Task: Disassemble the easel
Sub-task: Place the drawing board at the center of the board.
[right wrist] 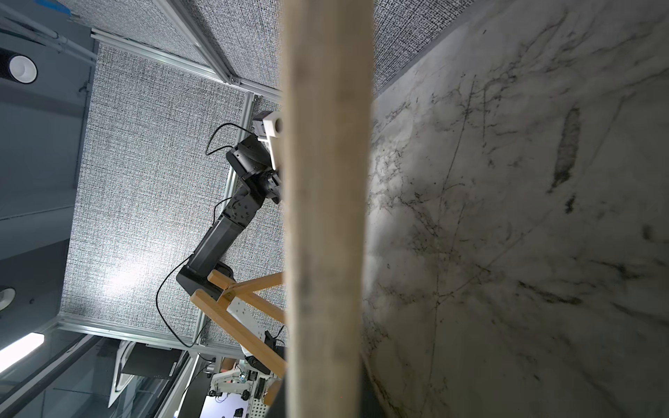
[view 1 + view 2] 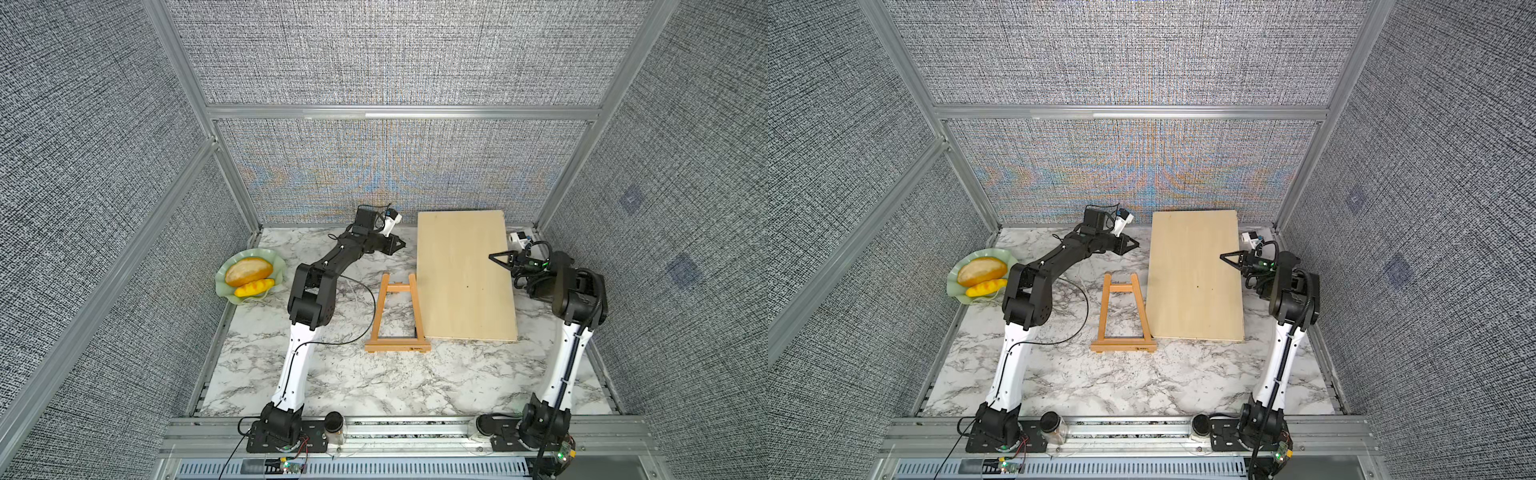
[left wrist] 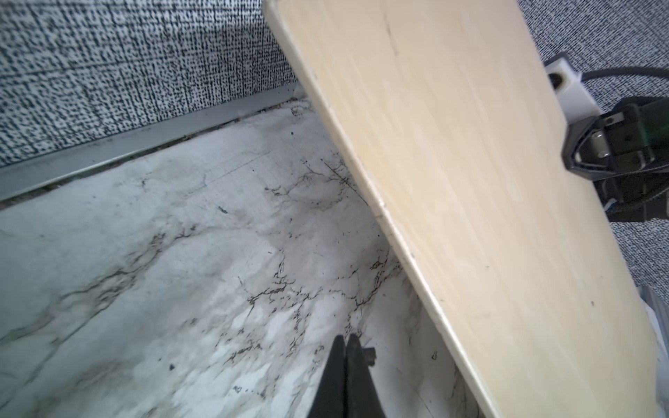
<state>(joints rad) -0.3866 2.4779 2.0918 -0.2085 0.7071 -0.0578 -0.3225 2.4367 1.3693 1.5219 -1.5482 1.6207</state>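
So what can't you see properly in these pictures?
Easel logo: too small to read in both top views.
Rest of easel: right wrist view, behind the blurred board edge.
Table under board: covered in both top views.
Jar contents: too small in both top views.
Left wrist view: easel outside the frame.

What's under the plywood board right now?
Left wrist view: shadowed marble tabletop runs under the board's raised edge. In both top views the board covers the rest.
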